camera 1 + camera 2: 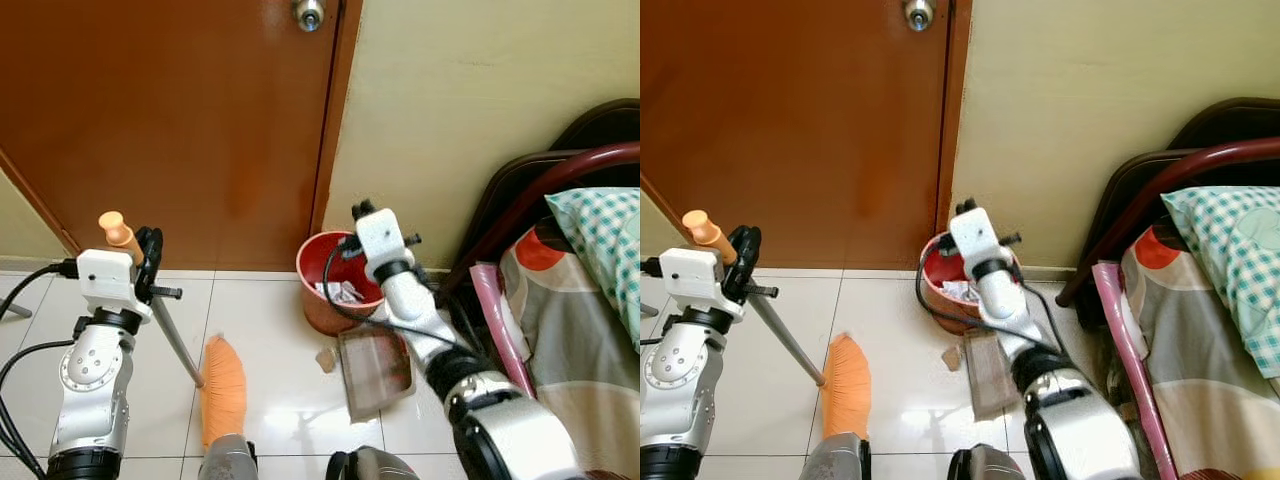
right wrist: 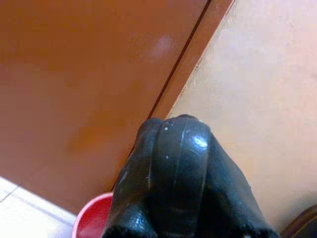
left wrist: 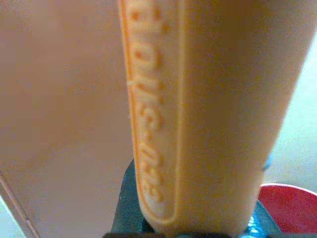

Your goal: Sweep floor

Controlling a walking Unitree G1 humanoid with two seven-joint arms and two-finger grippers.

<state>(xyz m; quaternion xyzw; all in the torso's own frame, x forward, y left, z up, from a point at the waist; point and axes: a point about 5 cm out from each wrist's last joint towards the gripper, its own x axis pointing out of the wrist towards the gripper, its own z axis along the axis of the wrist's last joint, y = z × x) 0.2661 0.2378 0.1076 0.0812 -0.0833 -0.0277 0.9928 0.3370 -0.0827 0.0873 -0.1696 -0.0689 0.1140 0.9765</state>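
Two silver metal arms, each ending in a white box-shaped wrist housing. Left arm (image 1: 92, 385): round machined joint disc with small screws, black cables alongside. Right arm (image 1: 440, 350): black collar rings, thin black cable looping from wrist housing (image 1: 378, 238). Glossy black fingers (image 2: 181, 173).

My left wrist camera sits so close to the orange broom handle (image 3: 198, 114) that it is a blur; I can't read its raised lettering. My left hand (image 1: 140, 258) is mostly behind its own white wrist housing, so its fingers are hard to see there. In the right wrist view my right hand (image 2: 178, 183) shows as one dark rounded mass. The red bin (image 1: 335, 290) is partly hidden behind my right arm, and the white scraps inside are too small to identify. The dustpan (image 1: 375, 372) is partly covered by that arm too. The bed (image 1: 590, 300) is cut off at the frame edge.
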